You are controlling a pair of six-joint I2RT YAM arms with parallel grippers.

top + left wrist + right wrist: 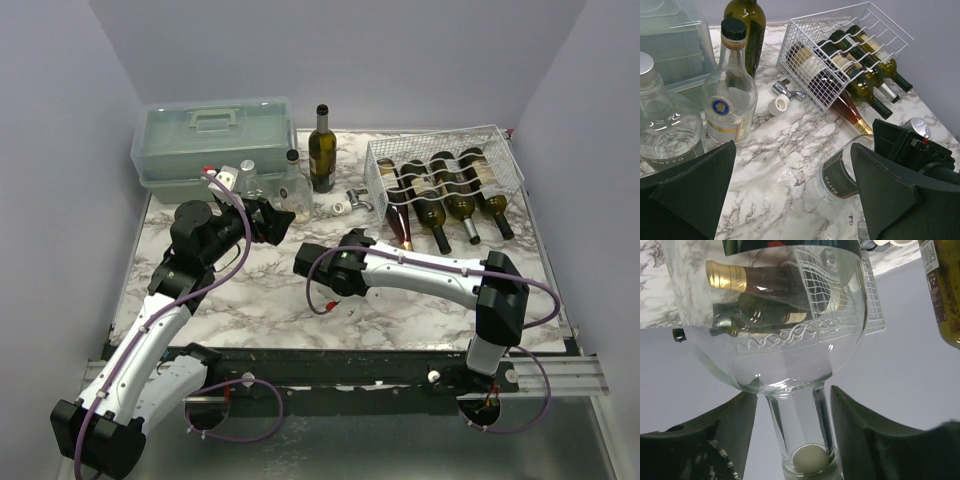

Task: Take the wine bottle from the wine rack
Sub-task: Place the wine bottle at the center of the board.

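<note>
Wine rack (508, 165): at the table's far right corner, with several wine bottles (458, 200) lying in its cradles, necks toward the near edge.
Clear glass bottle (840, 175): stands upright mid-table, apart from the rack.
Right gripper (795, 405): partly open, a finger on each side of the clear bottle's neck with slim gaps, not clamping.
Left gripper (792, 150): spread wide, holding nothing, over the table's left half.

clear bottle (782, 347) cropped above, green bottle (943, 290) cropped right
</note>
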